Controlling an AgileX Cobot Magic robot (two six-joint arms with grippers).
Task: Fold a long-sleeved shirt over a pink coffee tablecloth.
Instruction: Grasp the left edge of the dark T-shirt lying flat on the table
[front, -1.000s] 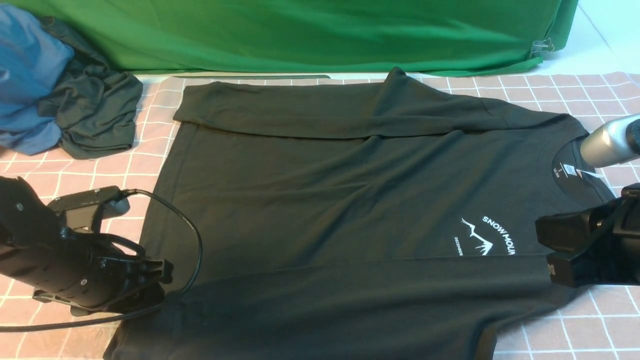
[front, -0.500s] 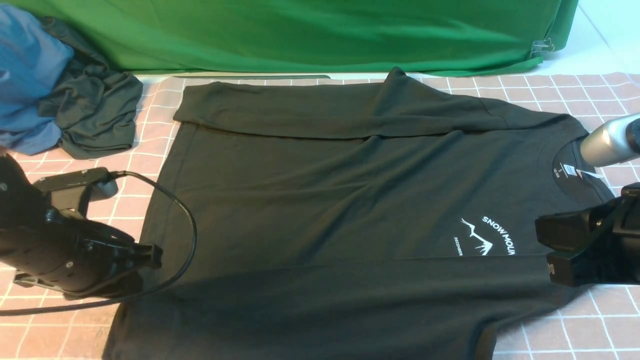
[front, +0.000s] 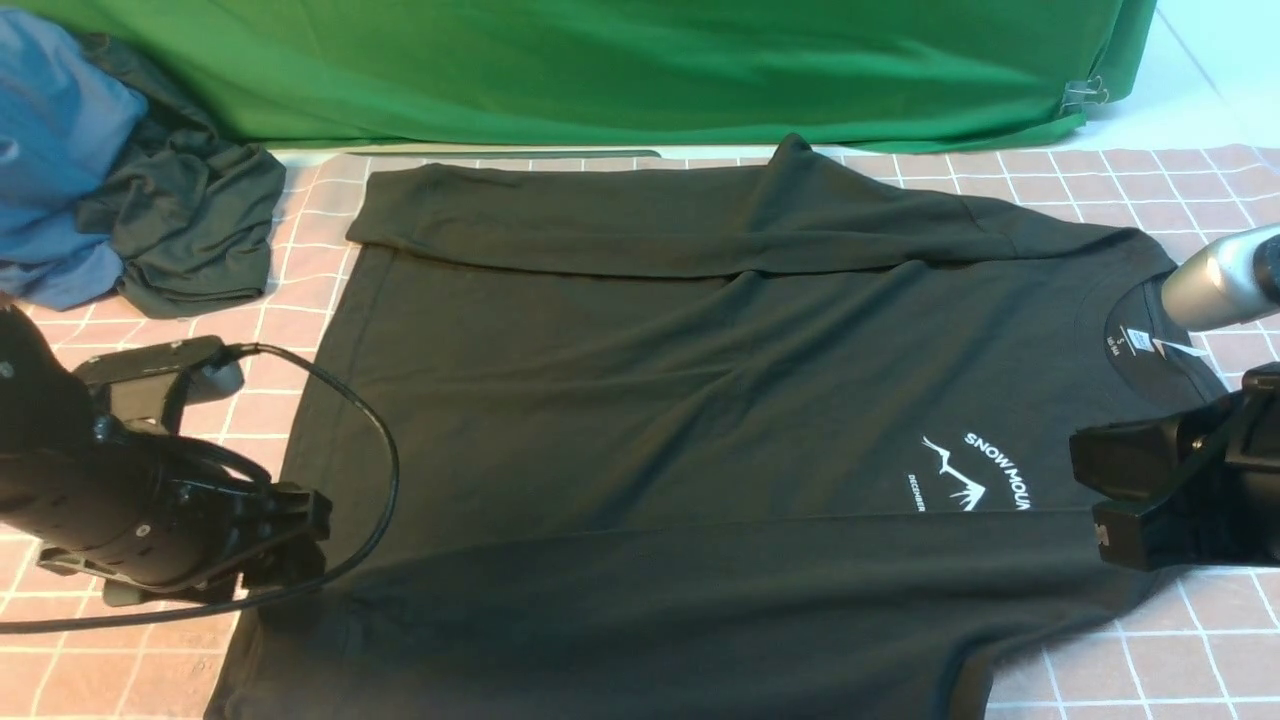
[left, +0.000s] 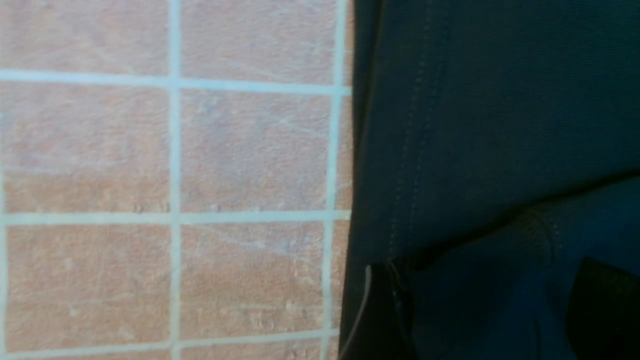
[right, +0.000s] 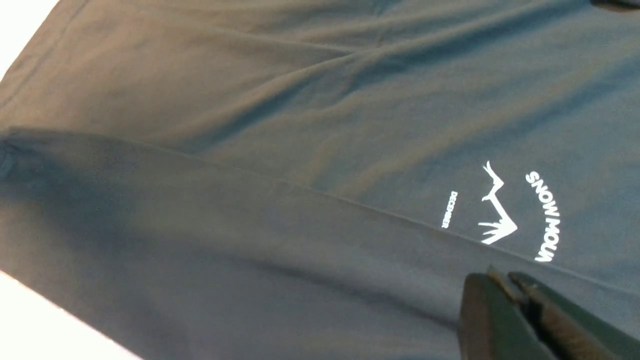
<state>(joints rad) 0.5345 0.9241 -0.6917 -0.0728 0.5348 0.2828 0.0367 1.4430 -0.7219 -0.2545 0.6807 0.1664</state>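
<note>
Left gripper (front: 305, 540) spread at long-sleeved shirt (front: 700, 400) hem, right gripper (front: 1090, 500) closed

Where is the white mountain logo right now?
Front view: the mountain logo sits on the right part of the long-sleeved shirt, just left of the right gripper, nearer the robot than the white neck label.

black shirt (front: 640, 400) with white logo (front: 972, 470), pink white-gridded tablecloth (front: 1100, 180), green cloth (front: 600, 60)

A robot lab's staged recording set: a green cloth (front: 600, 70) hung as backdrop and fastened with a metal clip (front: 1085, 95), a pink coffee tablecloth (front: 1100, 170) spread flat, spare garments (front: 130, 200) heaped aside, the robot's left arm (front: 90, 490) and right arm (front: 1220, 280) reaching in.
</note>
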